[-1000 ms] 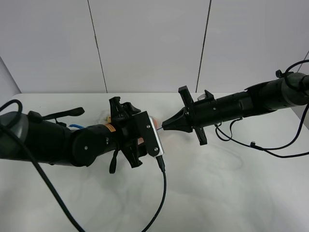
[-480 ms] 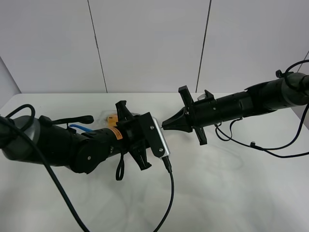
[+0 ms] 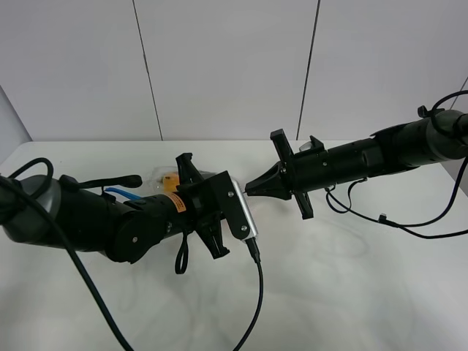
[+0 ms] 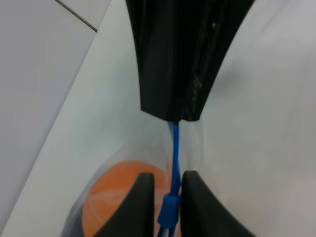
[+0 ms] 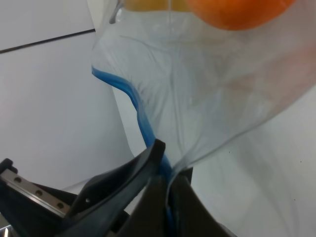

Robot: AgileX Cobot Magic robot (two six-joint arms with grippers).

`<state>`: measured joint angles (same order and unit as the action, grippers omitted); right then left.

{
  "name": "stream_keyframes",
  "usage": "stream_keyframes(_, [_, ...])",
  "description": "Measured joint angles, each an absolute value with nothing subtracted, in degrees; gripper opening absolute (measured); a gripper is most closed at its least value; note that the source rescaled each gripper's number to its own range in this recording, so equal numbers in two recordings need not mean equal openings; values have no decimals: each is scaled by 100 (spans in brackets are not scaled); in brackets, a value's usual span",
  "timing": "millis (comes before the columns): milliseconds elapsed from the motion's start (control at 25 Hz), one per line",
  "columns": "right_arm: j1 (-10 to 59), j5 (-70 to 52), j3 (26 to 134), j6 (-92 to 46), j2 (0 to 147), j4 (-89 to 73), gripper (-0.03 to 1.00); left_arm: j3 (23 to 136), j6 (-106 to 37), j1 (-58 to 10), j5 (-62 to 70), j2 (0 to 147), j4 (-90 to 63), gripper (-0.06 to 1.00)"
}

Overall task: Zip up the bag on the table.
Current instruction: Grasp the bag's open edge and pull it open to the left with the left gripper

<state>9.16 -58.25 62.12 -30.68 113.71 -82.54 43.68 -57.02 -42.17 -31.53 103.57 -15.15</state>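
The clear bag is mostly hidden behind my left arm in the high view; only an orange fruit (image 3: 170, 179) and a bit of blue zip strip (image 3: 117, 192) show. In the left wrist view my left gripper (image 4: 166, 197) is shut on the blue zip strip (image 4: 173, 148) at its slider (image 4: 169, 212), beside an orange fruit (image 4: 111, 202). My right gripper (image 4: 173, 116) pinches the same strip just beyond it. In the right wrist view the right gripper (image 5: 165, 182) is shut on the strip (image 5: 140, 118), with the bag (image 5: 212, 94) and fruit (image 5: 237, 12) hanging past it. The two grippers (image 3: 232, 191) (image 3: 248, 189) meet tip to tip.
The white table (image 3: 351, 292) spreads wide around both arms. A black cable (image 3: 256, 292) trails from the left wrist across the table's front. More cables (image 3: 409, 227) lie under the right arm. Grey wall panels (image 3: 227, 66) stand behind.
My left arm shifted slightly right over the last second, uncovering the fruit and strip end at its far side. The right arm has held still.
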Motion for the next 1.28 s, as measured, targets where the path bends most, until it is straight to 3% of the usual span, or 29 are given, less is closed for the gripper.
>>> stream_keyframes(200, [916, -5825, 6212, -3068, 11371, -8254, 0, 4368, -5697, -4234, -3103, 10357, -1511, 0])
stream_keyframes(560, [916, -5818, 6212, -3068, 11371, -8280, 0, 4336, -5931, -4046, -3147, 10364, -1561, 0])
stream_keyframes(1280, [916, -5799, 6212, -3068, 11381, -8359, 0, 3571, -6288, -2314, -3975, 10364, -1516, 0])
